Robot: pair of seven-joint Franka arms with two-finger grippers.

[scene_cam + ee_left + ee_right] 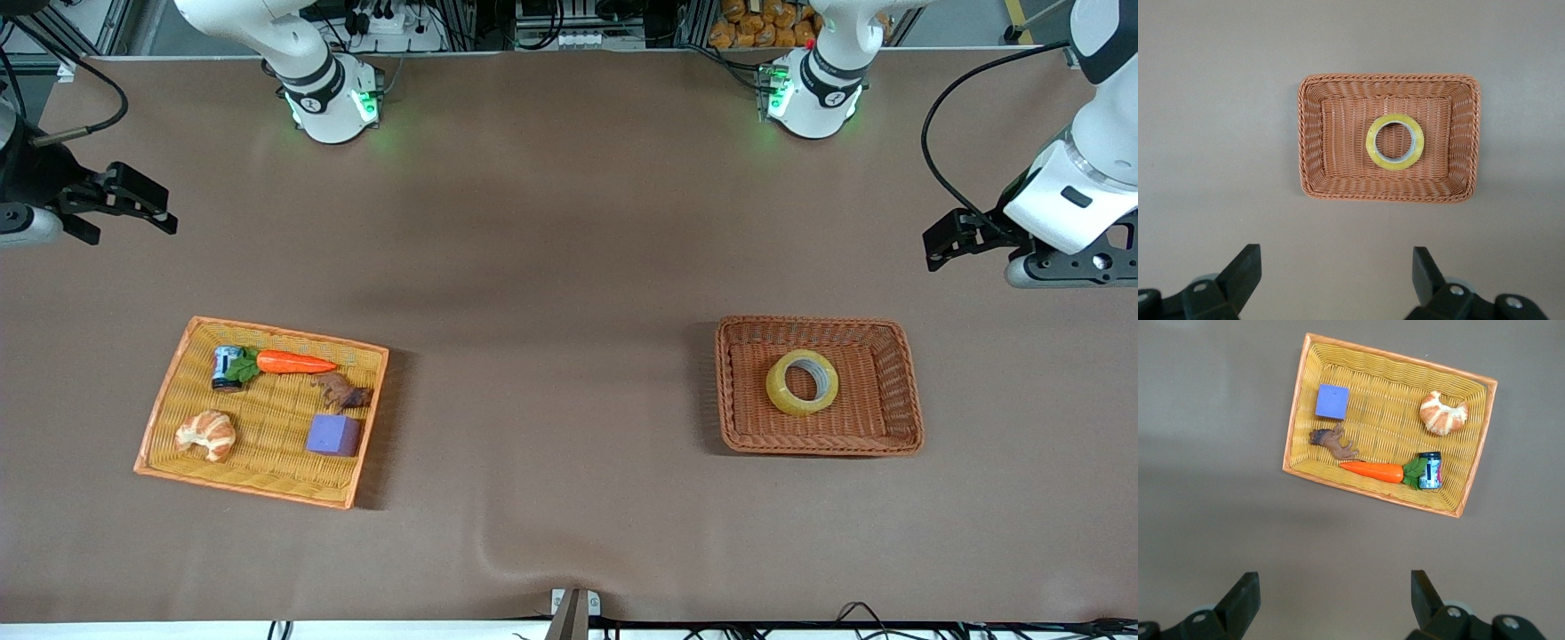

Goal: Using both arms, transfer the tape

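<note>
We see the tape [802, 382] lying flat in a brown wicker basket [901, 391] toward the left arm's end of the table [551, 267]. The left gripper [944, 242] hangs over bare cloth at about one o'clock from that basket. The right gripper [133, 209] hangs over bare cloth at about eleven o'clock from a yellow tray [169, 396], which holds a carrot [295, 363], small can [226, 367], croissant [207, 435], purple cube [334, 436] and brown figure [340, 392].
</note>
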